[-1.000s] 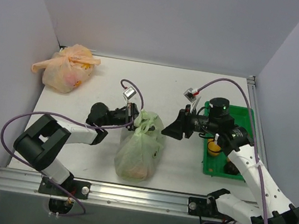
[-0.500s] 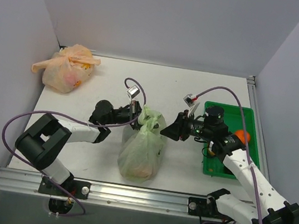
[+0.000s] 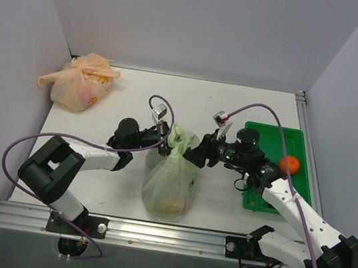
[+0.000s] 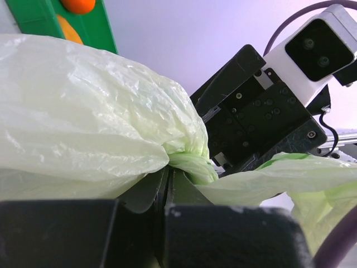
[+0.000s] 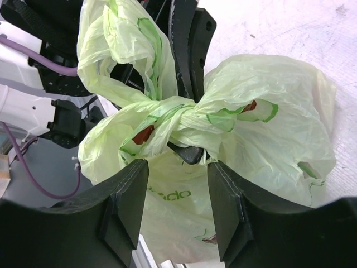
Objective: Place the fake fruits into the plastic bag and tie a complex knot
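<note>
The pale green plastic bag (image 3: pixel 170 176) stands in the middle of the table, full, with its handles twisted into a knot (image 5: pixel 187 120) at the top. My left gripper (image 3: pixel 162 140) is shut on a bag handle (image 4: pixel 187 164) just left of the knot. My right gripper (image 3: pixel 193 154) is open, its fingers (image 5: pixel 128 192) on either side of the bag just below the knot, not touching it. An orange fruit (image 3: pixel 288 164) lies in the green tray (image 3: pixel 274 136). Orange pieces also show in the left wrist view (image 4: pixel 78 5). Fruits inside the bag are only dim shapes.
A peach-orange plastic bag (image 3: pixel 79 81), tied and full, lies at the far left corner. The green tray sits at the right edge by the metal rail (image 3: pixel 304 132). White walls enclose the table on three sides.
My right arm has moved slightly closer to the bag's knot, uncovering the orange fruit in the tray. My left gripper stayed shut on the handle and shifted slightly right.
</note>
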You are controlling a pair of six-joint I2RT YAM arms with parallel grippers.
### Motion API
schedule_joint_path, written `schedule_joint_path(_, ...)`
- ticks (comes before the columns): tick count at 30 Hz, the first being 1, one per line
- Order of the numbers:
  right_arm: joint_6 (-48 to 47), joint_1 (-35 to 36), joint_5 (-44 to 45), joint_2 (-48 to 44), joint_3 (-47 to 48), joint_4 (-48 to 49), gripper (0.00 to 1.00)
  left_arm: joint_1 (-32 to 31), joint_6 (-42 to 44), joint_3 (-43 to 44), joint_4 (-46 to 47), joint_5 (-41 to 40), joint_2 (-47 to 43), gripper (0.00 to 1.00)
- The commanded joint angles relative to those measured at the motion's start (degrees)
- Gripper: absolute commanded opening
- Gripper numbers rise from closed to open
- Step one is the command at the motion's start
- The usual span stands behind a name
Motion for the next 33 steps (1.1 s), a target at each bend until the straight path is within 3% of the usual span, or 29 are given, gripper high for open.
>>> schedule_joint_path(1,-1.91,1.07,3.1,-0.15,0.62,1.08,0.47,-0.52,-1.85,3.36,3.85,-1.34,-0.84,0.0)
schedule_joint_path(8,-3.49,2.65,7.68,-2.53,-0.7,-0.69,0.47,-0.96,-3.17,3.19,7.37,-1.96,-1.54,0.0)
schedule_joint_path(12,-2.36,3.71,8.3,-0.86,-0.79,4.65,0.5,-1.66,-3.79,3.01,9.57,-2.57,-1.27,0.0)
schedule_joint_path(17,-2.26,3.79,8.47,1.6,1.4,6.25,0.47,-2.01,-5.28,2.92,10.63,-3.28,-1.01,0.0)
schedule_joint_path(23,-3.32,3.88,9.44,1.87,1.85,6.78,0.22,-2.1,-5.99,1.87,11.68,-3.02,-1.18,0.0)
schedule_joint_path(27,-5.34,4.06,9.88,0.47,1.41,5.82,0.0,-1.58,-4.85,0.73,11.86,-2.14,-1.98,0.0)
schedule_joint_path(28,-5.52,4.06,9.97,0.12,1.32,5.55,0.0,-1.32,-4.41,0.47,11.77,-1.87,-2.32,0.0)
schedule_joint_path(32,-7.89,4.06,9.18,-1.81,1.32,3.54,0.0,0.18,-0.9,-0.59,10.98,0.06,-2.85,0.2)
schedule_joint_path(33,-8.5,4.06,9.0,-1.99,1.67,1.53,0.0,0.62,1.11,-1.11,11.16,0.85,-3.03,0.3)
